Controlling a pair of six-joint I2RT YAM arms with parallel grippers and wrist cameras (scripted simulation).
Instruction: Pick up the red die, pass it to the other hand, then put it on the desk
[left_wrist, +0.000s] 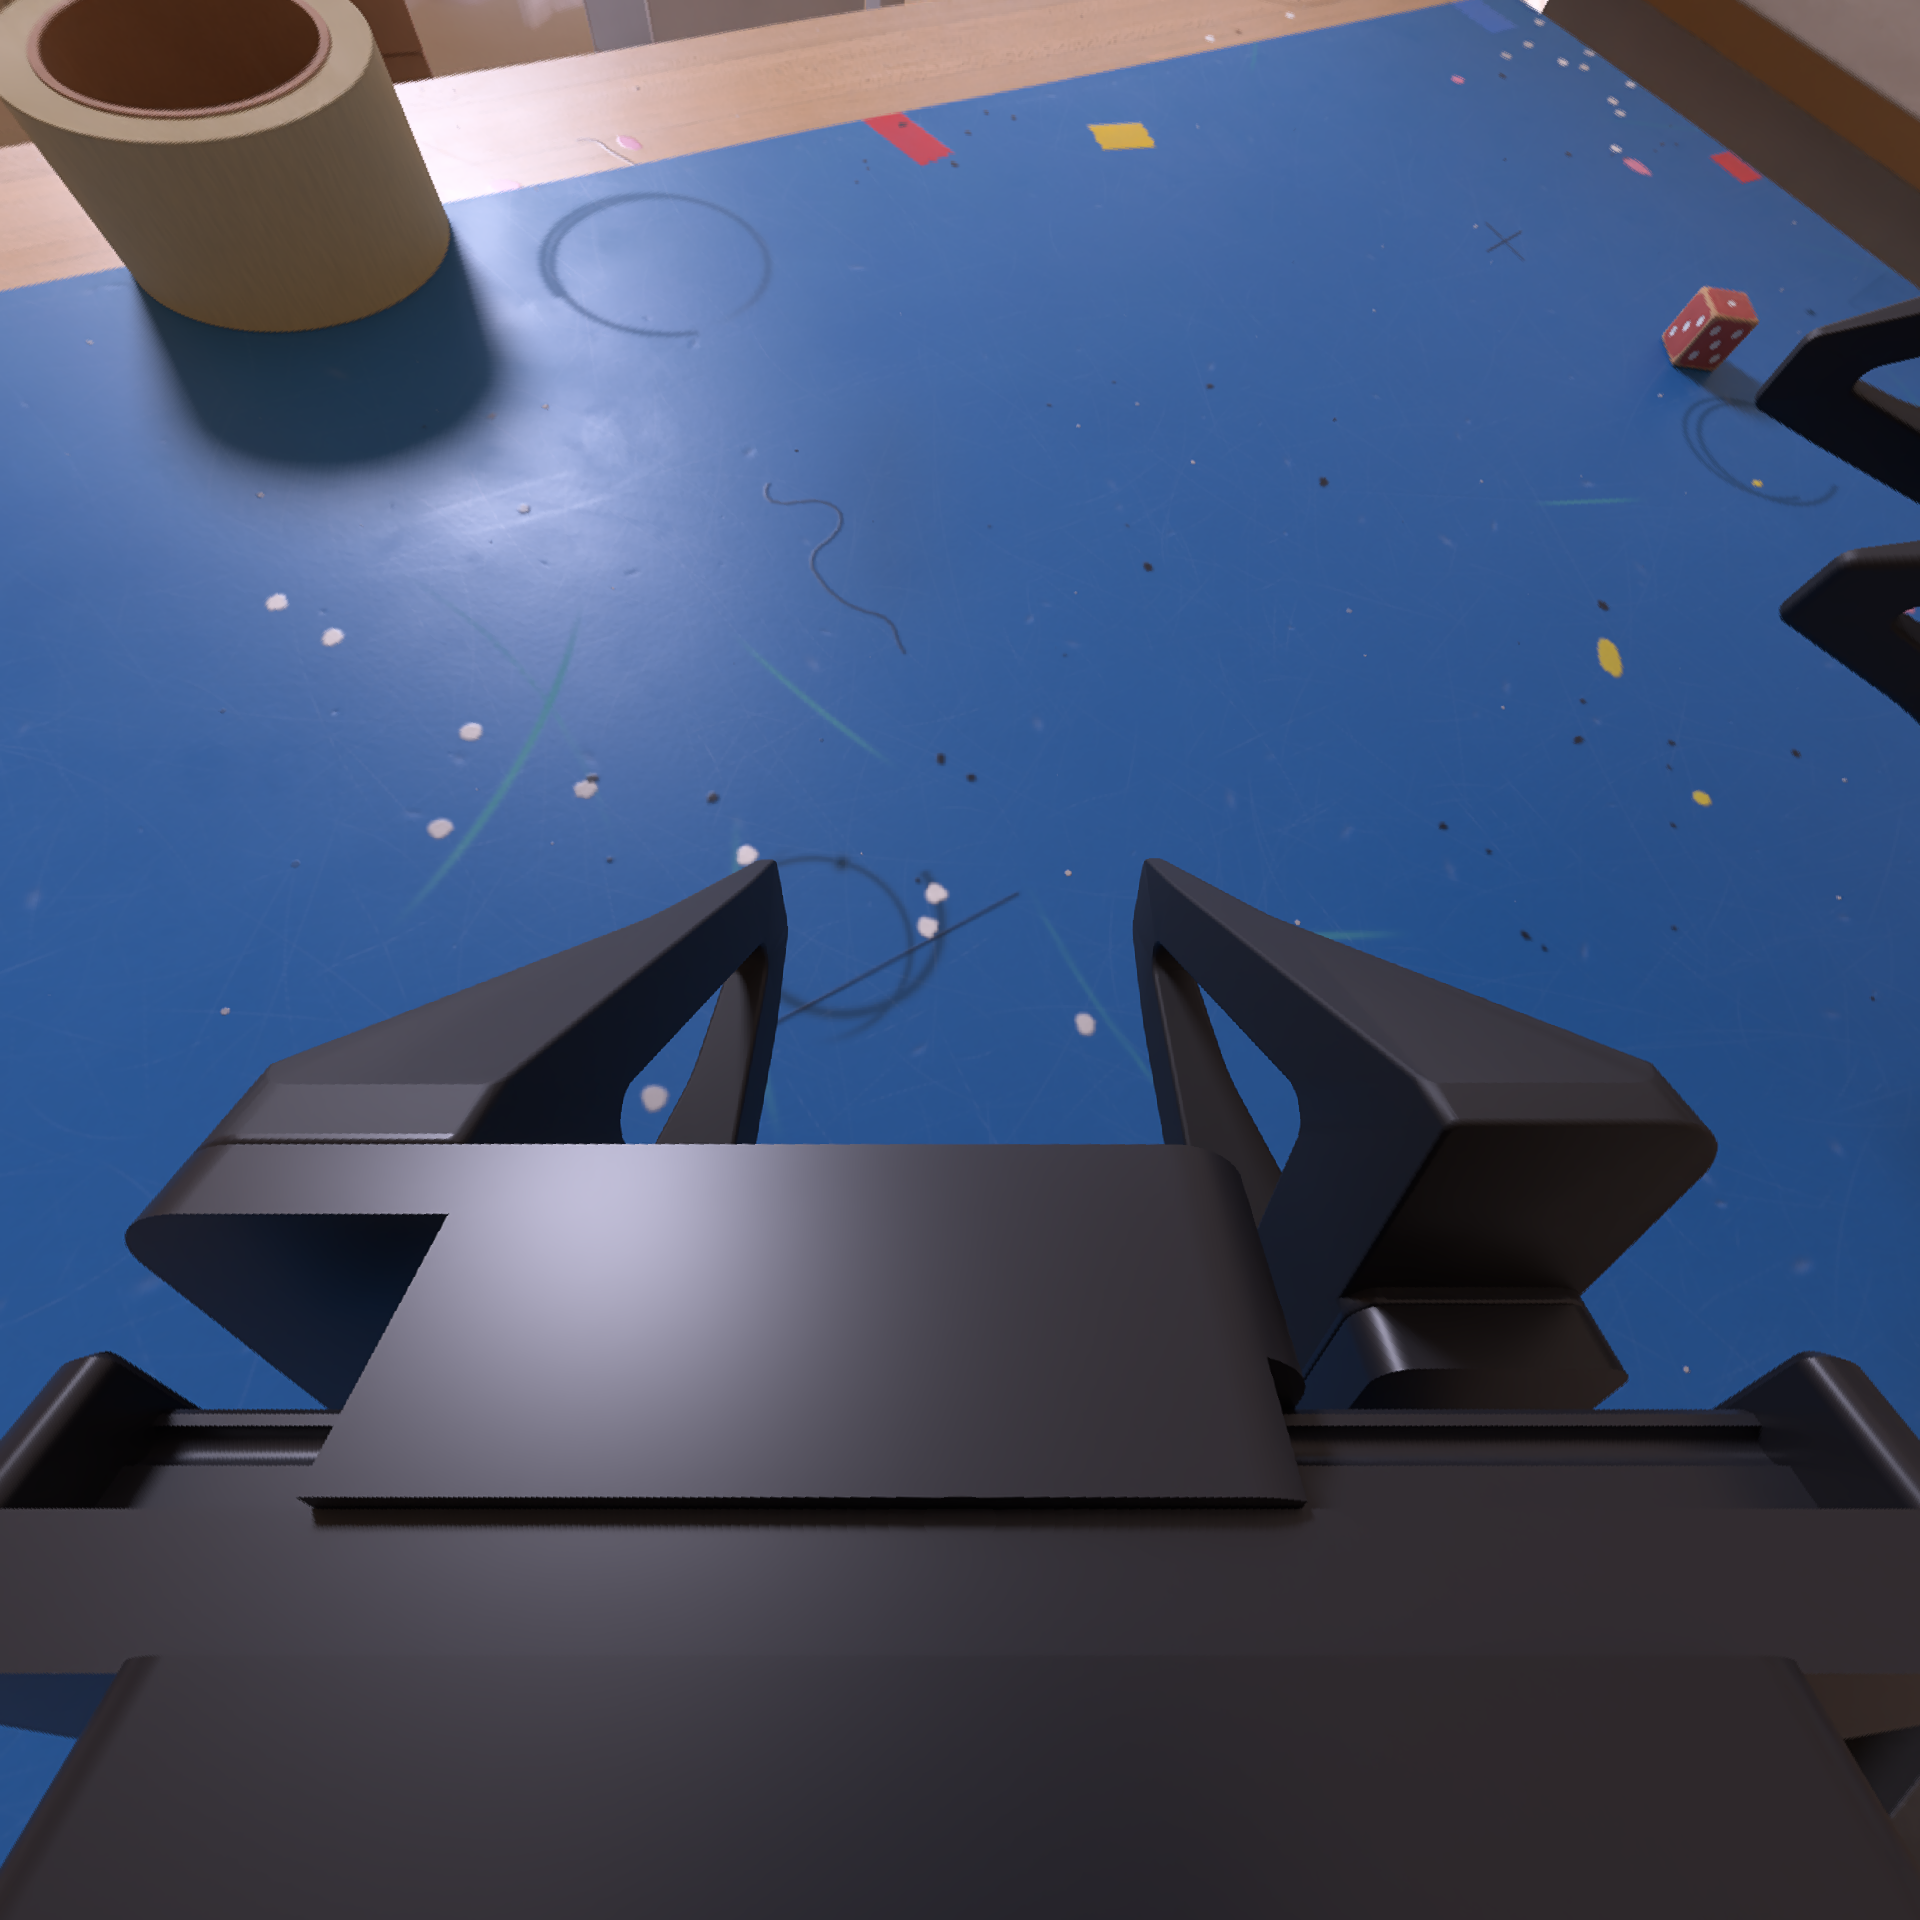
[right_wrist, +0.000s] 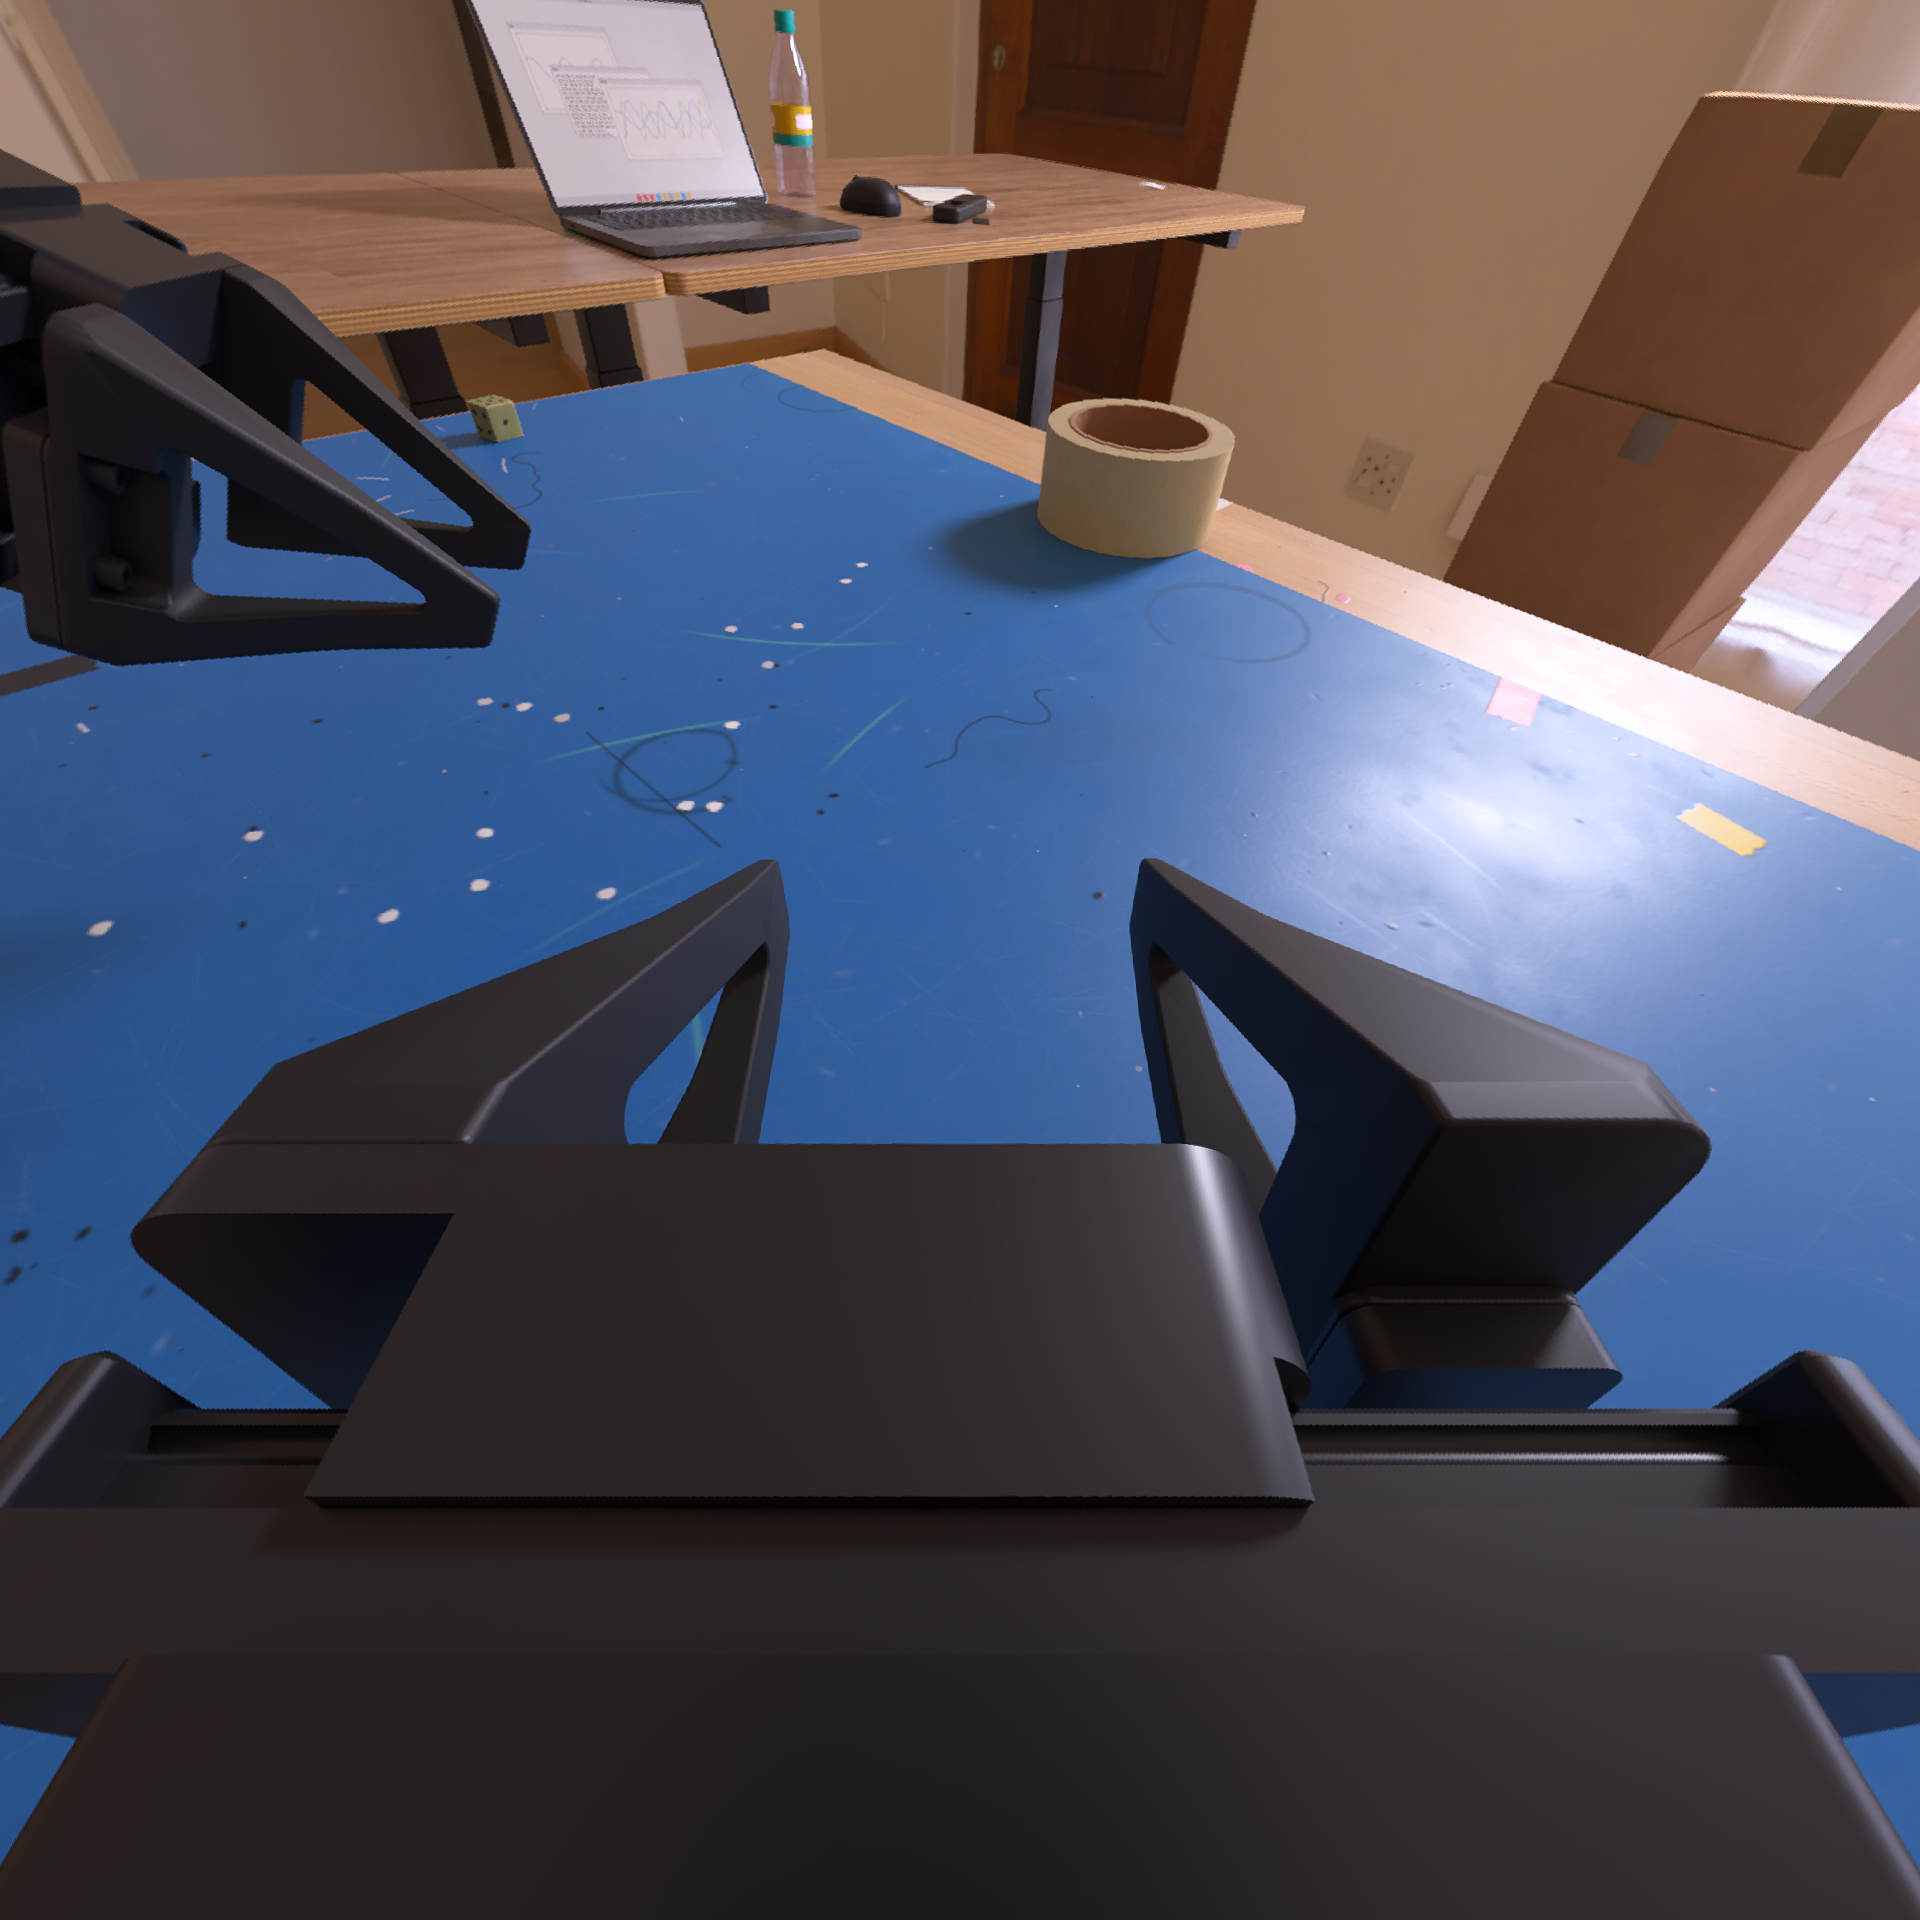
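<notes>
Red die (left_wrist: 1709, 327): resting on the blue worktop (left_wrist: 1143, 582), near the right gripper (left_wrist: 1839, 499).
Left gripper (left_wrist: 958, 904): jaws apart, empty.
Right gripper: jaws apart, empty.

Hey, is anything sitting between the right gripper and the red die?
Nothing visible. In the left wrist view the red die lies on bare blue mat, just beyond the right gripper, whose open fingers are empty. The tape roll stands far off at the opposite corner.
</notes>
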